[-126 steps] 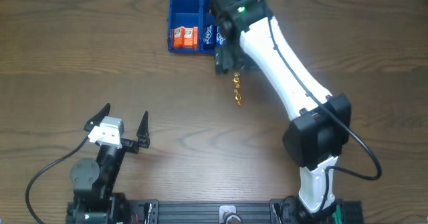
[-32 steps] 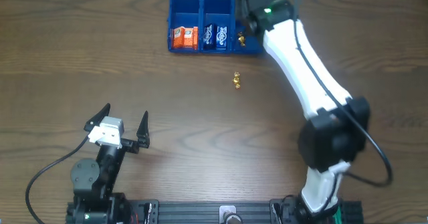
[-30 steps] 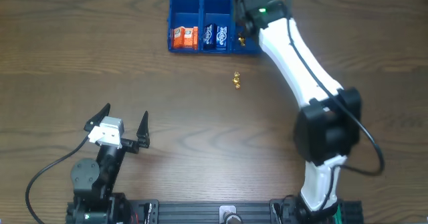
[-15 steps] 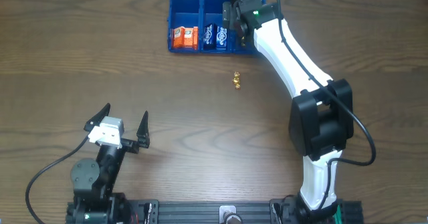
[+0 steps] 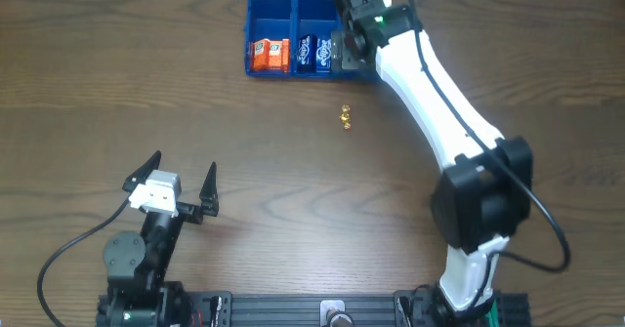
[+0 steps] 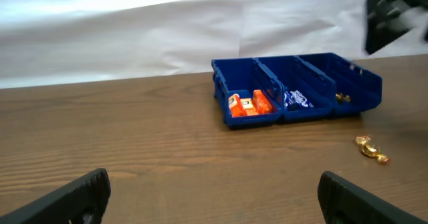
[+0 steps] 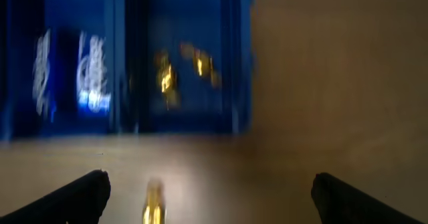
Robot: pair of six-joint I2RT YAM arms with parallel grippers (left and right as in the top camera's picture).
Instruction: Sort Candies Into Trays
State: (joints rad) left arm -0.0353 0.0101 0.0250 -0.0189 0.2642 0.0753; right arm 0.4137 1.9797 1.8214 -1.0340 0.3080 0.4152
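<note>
A blue three-compartment tray (image 5: 264, 20) stands at the far middle of the table. Orange candies (image 5: 269, 56) fill its left bin and blue candies (image 5: 317, 52) its middle bin. Gold candies (image 7: 180, 67) lie in the right bin, also visible as gold candies (image 6: 342, 97). One gold candy (image 5: 346, 118) lies loose on the wood just in front of the tray. My right gripper (image 5: 344, 46) hovers over the tray's right end, open and empty (image 7: 210, 204). Near the front left, my left gripper (image 5: 181, 185) stands open with nothing in it (image 6: 214, 214).
Bare wooden table (image 5: 146, 102) stretches left of and in front of the tray. The right arm's white link (image 5: 430, 93) slants over the table's right half. A white wall (image 6: 134, 30) runs behind the table's far edge.
Two gold candies lay on the table 4.2 s ago; one remains. The right gripper moved from them to the tray's right end and shifted slightly there. The left arm has stayed still.
</note>
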